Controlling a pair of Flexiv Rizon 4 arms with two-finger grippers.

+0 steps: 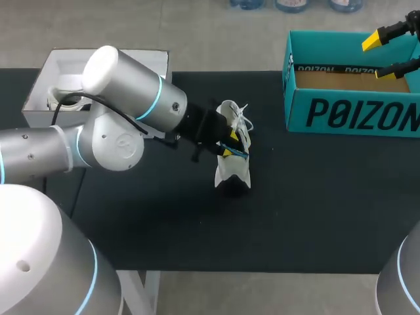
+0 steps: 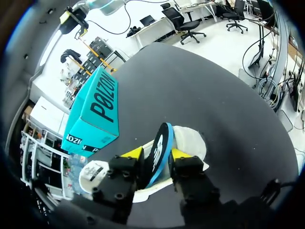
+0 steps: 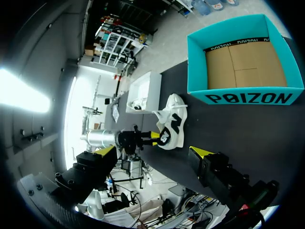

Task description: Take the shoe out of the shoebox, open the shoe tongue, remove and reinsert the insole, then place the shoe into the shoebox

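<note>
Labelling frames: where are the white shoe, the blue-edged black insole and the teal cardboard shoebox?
white shoe [image 1: 231, 172]: head view, upper
blue-edged black insole [image 2: 157, 143]: left wrist view, black face
teal cardboard shoebox [image 1: 354, 115]: head view, front wall

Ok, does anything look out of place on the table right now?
Only the insole, standing on edge half out of the white shoe, clamped in the left pincer. That fits the insole step; nothing looks spilled or damaged.

Bench [image 1: 315, 210]: one, matte black top, white leg under the near edge. White open box [image 1: 41, 88]: one, at the bench's far left edge.
</note>
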